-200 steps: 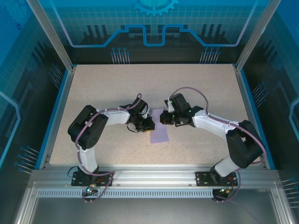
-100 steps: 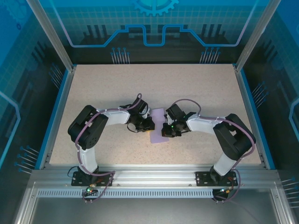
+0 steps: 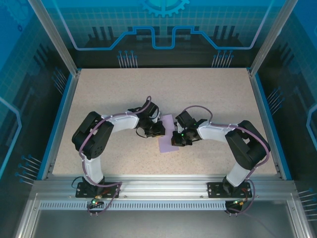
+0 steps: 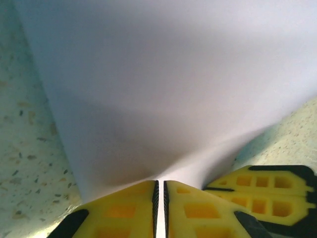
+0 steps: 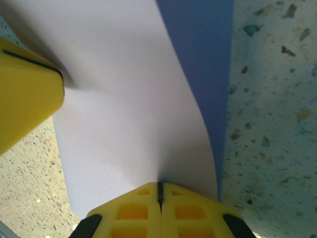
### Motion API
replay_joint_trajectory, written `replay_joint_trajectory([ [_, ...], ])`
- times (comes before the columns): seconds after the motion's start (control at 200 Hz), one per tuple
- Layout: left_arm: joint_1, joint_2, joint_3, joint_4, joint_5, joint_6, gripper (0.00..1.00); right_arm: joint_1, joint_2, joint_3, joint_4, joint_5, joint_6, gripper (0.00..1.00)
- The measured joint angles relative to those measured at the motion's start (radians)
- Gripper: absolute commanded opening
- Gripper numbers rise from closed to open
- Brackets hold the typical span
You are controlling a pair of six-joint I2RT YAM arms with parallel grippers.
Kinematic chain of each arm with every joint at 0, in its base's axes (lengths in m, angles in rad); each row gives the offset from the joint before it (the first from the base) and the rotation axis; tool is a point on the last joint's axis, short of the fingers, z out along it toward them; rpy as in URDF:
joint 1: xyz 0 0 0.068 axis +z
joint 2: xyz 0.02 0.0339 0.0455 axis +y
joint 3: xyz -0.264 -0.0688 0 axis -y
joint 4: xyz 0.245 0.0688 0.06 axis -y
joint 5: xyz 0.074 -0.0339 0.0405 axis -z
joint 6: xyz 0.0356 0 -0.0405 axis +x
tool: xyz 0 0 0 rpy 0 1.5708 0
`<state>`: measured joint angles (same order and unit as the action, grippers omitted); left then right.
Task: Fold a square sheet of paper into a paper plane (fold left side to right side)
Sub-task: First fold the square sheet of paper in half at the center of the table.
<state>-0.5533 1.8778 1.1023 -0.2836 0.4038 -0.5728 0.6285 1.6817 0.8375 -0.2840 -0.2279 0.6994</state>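
Near the middle of the worktop [image 3: 208, 94] the sheet [image 3: 167, 145] lies partly lifted, with the left tool [image 4: 159, 191] closed on its left edge and the right tool [image 5: 159, 191] closed on an edge close by. Thin, light and limp, the paper bows between the two grips, so it will probably crumple or tear if pulled unevenly. It is best held right at the edges, as now, with the slack left free to curl over.
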Motion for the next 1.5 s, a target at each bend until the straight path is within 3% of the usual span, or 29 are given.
replay_joint_trajectory([
  [0.795, 0.031, 0.029, -0.059, 0.139, -0.003, 0.005, 0.1, 0.0, 0.004, 0.0, -0.002, 0.0, 0.0, 0.01],
  [1.501, 0.051, 0.072, -0.014, 0.151, 0.013, 0.003, 0.1, 0.0, 0.019, 0.015, -0.001, 0.003, -0.001, 0.01],
])
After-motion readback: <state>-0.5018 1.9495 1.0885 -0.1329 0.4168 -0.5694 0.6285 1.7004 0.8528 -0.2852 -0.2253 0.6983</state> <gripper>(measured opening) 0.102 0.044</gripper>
